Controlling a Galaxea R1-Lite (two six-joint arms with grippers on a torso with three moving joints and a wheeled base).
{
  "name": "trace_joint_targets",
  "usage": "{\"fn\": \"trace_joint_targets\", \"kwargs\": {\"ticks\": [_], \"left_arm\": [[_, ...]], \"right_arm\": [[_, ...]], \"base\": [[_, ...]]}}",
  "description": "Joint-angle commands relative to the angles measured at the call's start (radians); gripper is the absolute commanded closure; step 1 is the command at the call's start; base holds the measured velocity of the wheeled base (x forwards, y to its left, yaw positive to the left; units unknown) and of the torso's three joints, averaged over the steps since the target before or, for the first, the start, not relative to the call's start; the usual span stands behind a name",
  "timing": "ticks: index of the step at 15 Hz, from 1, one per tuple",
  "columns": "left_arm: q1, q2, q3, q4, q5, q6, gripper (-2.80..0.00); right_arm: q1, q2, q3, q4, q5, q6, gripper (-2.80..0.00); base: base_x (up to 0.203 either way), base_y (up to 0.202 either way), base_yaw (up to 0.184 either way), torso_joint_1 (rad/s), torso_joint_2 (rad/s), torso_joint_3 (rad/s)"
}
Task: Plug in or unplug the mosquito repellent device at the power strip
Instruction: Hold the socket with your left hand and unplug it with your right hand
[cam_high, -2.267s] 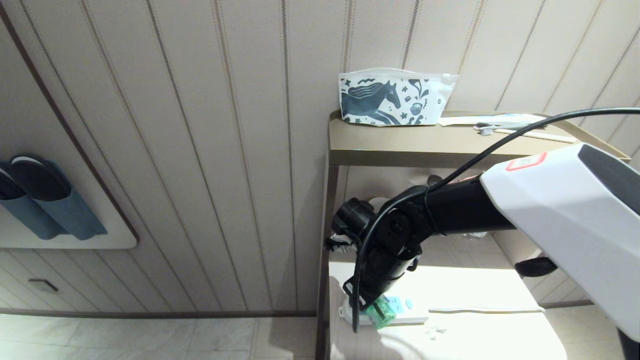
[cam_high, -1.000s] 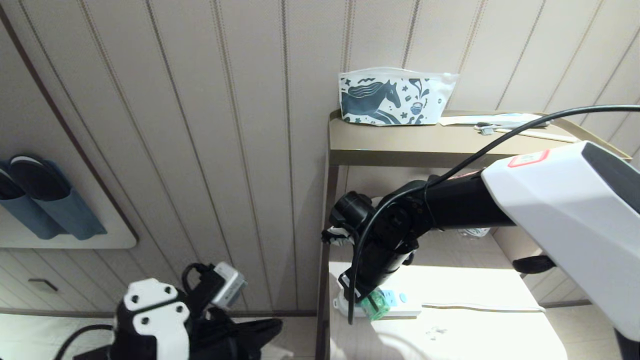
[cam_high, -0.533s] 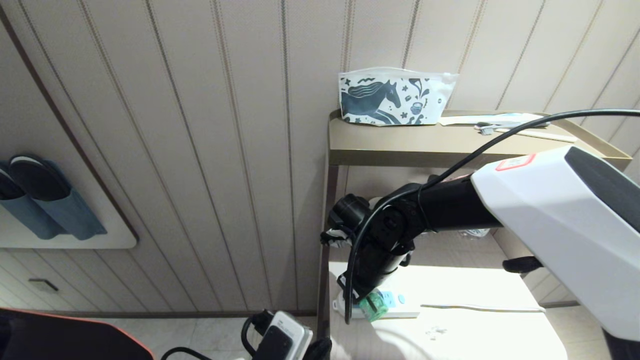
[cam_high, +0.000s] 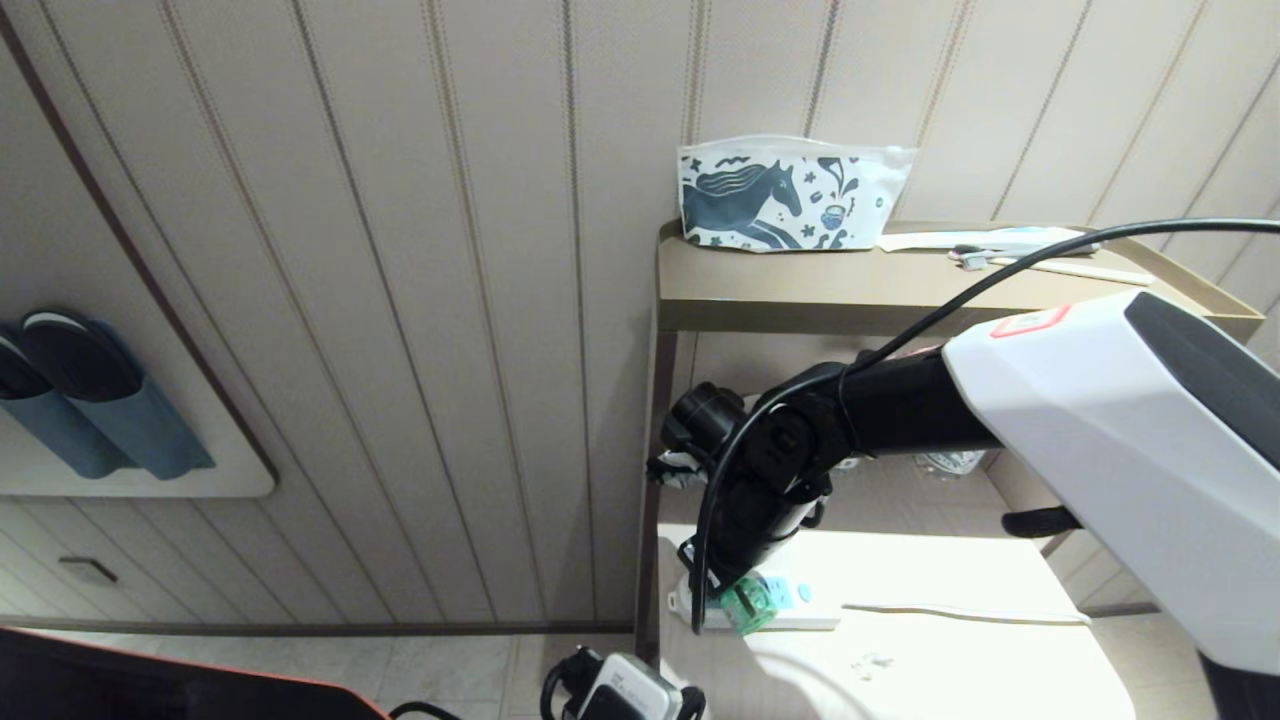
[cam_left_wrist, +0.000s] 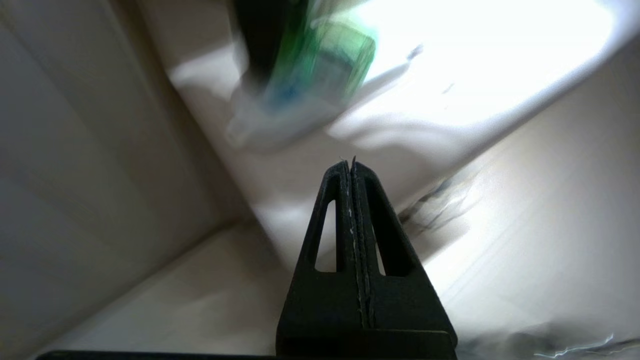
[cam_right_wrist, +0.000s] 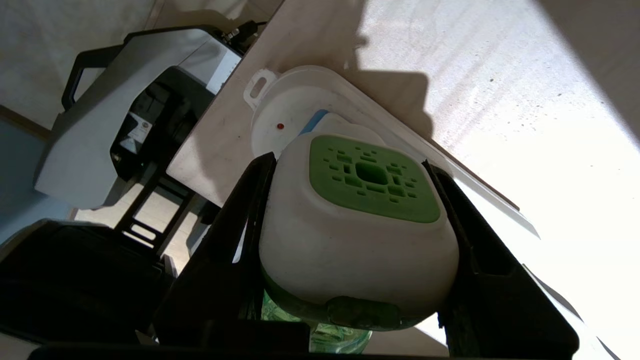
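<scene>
Since the earlier head views, the left arm has swung in from the lower left and now shows only at the bottom edge, below the shelf; the right arm has hardly shifted. The right gripper (cam_right_wrist: 357, 240) has its jaws pinching the mosquito repellent device (cam_right_wrist: 357, 220) across the two flanks of its white head, green vent facing the camera. That device sits against the end of the power strip (cam_right_wrist: 300, 105), low on the lit white shelf (cam_high: 950, 580); whether its pins are seated is hidden. It looks light and rigid, with smooth rounded plastic that could slip, so the flat flanks seem the best hold; the translucent green bottle beneath looks more fragile. The left gripper (cam_left_wrist: 351, 167) has its jaws pressed together, empty, near the shelf's edge.
</scene>
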Motion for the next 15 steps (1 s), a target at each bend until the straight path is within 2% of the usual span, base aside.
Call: {"fn": "trace_joint_targets", "kwargs": {"ticks": [1,4,7,12,15], "left_arm": [[-0.011,0.095,-0.079,-0.037,0.018,0.037,0.00],[-0.010,0.171,-0.121,-0.038,0.023,0.056,0.00],[0.015,0.148,-0.136,-0.038,0.025,0.052,0.00],[0.157,0.115,-0.187,-0.037,0.016,0.083,0.00],[0.225,0.119,-0.203,-0.038,-0.018,0.108,0.00]], "right_arm": [[0.001,-0.002,-0.003,0.004,-0.001,0.000,0.00],[-0.004,-0.002,-0.005,0.004,-0.001,0.000,0.00],[-0.007,0.002,-0.003,0.004,0.001,0.000,0.00],[-0.006,0.001,-0.005,0.004,0.001,0.000,0.00],[-0.006,-0.001,-0.003,0.004,0.001,0.000,0.00]], "base": [[0.000,0.000,0.000,0.000,0.00,0.000],[0.000,0.000,0.000,0.000,0.00,0.000],[0.000,0.000,0.000,0.000,0.00,0.000],[0.000,0.000,0.000,0.000,0.00,0.000],[0.000,0.000,0.000,0.000,0.00,0.000]]}}
